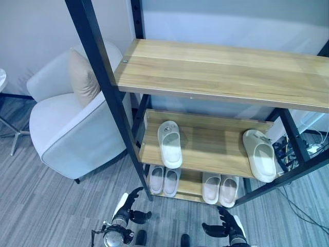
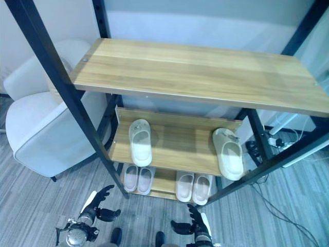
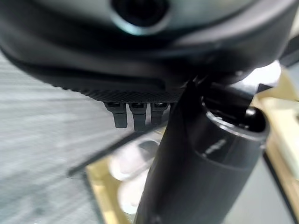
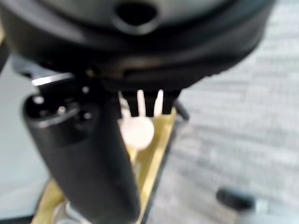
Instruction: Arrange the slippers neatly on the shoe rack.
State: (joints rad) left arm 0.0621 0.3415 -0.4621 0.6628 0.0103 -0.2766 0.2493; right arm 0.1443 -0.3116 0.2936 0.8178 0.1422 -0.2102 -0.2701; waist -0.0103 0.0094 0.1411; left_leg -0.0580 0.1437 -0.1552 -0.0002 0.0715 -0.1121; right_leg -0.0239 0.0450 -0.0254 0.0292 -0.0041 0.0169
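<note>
A lived-in room, an entryway or lounge corner of a home, is showing here. A dark metal shoe rack with wooden shelves is standing against a pale wall, and pale slippers are lying on its middle and bottom shelves. At about nine o'clock from the rack a white upholstered armchair is sitting with a beige cushion leaning against its back. Grey striped carpet is covering the floor.
</note>
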